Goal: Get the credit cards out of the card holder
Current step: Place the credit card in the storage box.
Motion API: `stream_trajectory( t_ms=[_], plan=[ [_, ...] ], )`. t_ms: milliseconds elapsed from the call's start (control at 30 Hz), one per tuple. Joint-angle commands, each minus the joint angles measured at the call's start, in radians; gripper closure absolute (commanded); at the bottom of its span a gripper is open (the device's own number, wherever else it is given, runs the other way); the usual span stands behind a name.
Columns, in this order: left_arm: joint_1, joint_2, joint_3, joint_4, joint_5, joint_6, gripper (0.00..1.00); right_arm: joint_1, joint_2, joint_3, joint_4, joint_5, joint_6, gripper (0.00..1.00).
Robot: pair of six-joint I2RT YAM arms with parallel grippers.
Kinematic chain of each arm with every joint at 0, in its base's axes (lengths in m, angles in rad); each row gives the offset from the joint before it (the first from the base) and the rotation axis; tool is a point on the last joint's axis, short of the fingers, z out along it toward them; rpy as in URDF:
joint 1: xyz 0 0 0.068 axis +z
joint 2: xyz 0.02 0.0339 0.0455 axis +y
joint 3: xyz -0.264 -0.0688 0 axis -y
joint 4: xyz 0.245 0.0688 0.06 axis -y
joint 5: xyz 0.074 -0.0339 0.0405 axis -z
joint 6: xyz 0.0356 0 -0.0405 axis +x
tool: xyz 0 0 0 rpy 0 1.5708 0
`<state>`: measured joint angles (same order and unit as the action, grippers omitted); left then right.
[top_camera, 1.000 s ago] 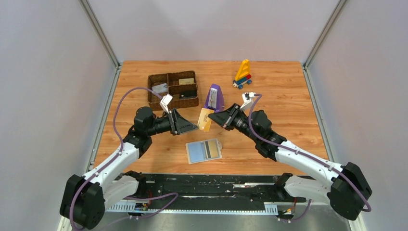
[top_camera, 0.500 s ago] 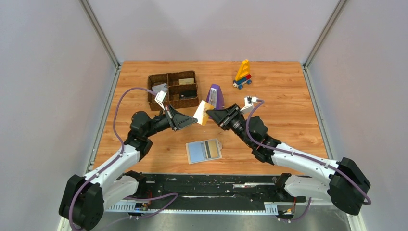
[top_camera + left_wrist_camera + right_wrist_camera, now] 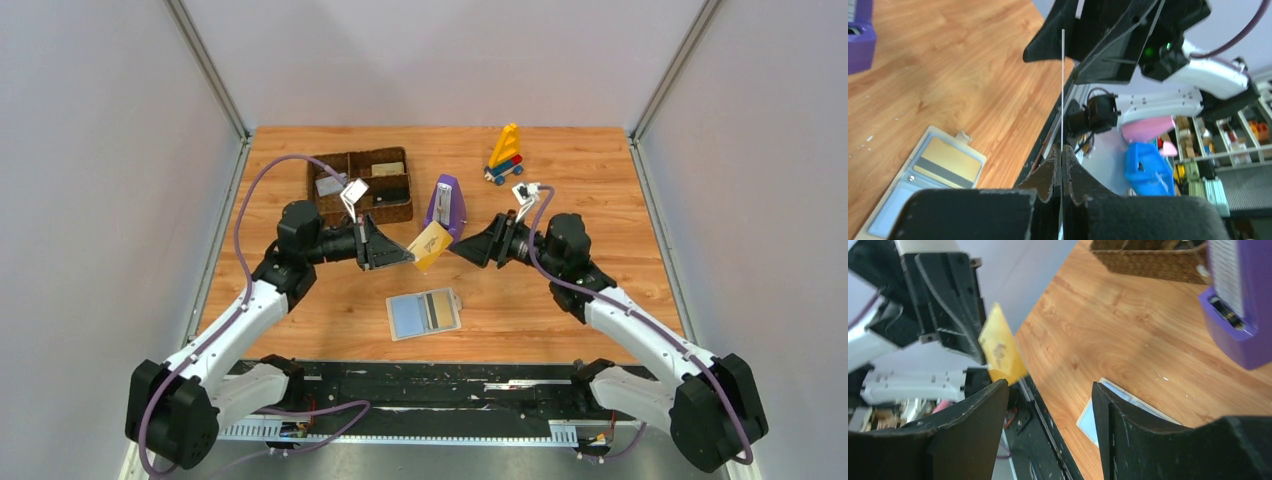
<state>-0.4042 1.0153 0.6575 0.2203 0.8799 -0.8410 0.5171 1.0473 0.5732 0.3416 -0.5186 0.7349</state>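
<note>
Contents of table, near edge to far.

1. Card holder (image 3: 409,317): light blue, lying open and flat at 6 o'clock from the two grippers, touching neither. One slot shows a striped card (image 3: 437,310), tan with a dark band. The left wrist view shows the same holder (image 3: 895,220) and card (image 3: 945,161).

2. Left gripper (image 3: 409,257): jaws closed tight on the tan card (image 3: 431,245), held in the air above the table (image 3: 560,200). In its own wrist view the gripper (image 3: 1062,156) pinches the card (image 3: 1062,90) by its lower edge, and the card shows edge-on as a thin line.

3. Right gripper (image 3: 457,250): at 3 o'clock from the tan card and just beside it, jaws spread wide, holding nothing. Its own view (image 3: 1049,385) shows the card (image 3: 1000,352) clear of both fingers.

4. Purple metronome (image 3: 446,203): upright at 12 o'clock from the tan card, near it.

5. Brown woven tray (image 3: 358,216): at 11 o'clock; a black card (image 3: 392,192) lies in one compartment, with others in neighbouring ones.

6. Toy vehicle (image 3: 505,155): at 1 o'clock, well apart.

Hazards, as judged: the grip is narrow and on one edge only, so the tan card could pivot or slip out during a quick swing. The metronome stands close to the likely path and could be knocked over. The holder lies loose and may drag when the striped card is pulled.
</note>
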Motion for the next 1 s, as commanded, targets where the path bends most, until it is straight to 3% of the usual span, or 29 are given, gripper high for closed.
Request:
stream_trajectory(
  t_ms=[0, 167, 467, 533, 633, 700, 733, 800, 867, 967],
  plan=[
    [-0.001, 0.047, 0.094, -0.29, 0.157, 0.23, 1.0, -0.028, 0.056, 0.159, -0.162, -0.341, -0.204, 0.36],
    [-0.002, 0.077, 0.106, -0.323, 0.195, 0.263, 1.0, -0.025, 0.155, 0.231, -0.19, -0.479, -0.226, 0.39],
    [-0.002, 0.116, 0.086, -0.275, 0.243, 0.237, 1.0, -0.014, 0.207, 0.254, -0.168, -0.488, -0.21, 0.52],
    [-0.001, 0.123, 0.087, -0.272, 0.251, 0.239, 1.0, -0.011, 0.214, 0.248, -0.154, -0.48, -0.201, 0.61],
    [-0.001, 0.128, 0.088, -0.274, 0.258, 0.242, 1.0, -0.011, 0.221, 0.241, -0.141, -0.457, -0.176, 0.85],
    [0.0, 0.127, 0.092, -0.276, 0.25, 0.241, 0.92, -0.011, 0.218, 0.226, -0.117, -0.433, -0.138, 0.95],
    [0.0, 0.123, 0.092, -0.278, 0.24, 0.239, 0.83, -0.011, 0.213, 0.218, -0.103, -0.414, -0.117, 0.99],
    [0.005, 0.119, 0.094, -0.277, 0.209, 0.224, 0.7, -0.01, 0.195, 0.193, -0.061, -0.356, -0.055, 1.0],
    [0.025, 0.118, 0.089, -0.261, 0.177, 0.194, 0.63, -0.009, 0.175, 0.158, 0.019, -0.313, 0.021, 1.0],
    [0.056, 0.103, 0.046, -0.11, 0.151, 0.099, 0.57, -0.01, 0.151, 0.116, 0.106, -0.25, 0.115, 1.0]
  ],
)
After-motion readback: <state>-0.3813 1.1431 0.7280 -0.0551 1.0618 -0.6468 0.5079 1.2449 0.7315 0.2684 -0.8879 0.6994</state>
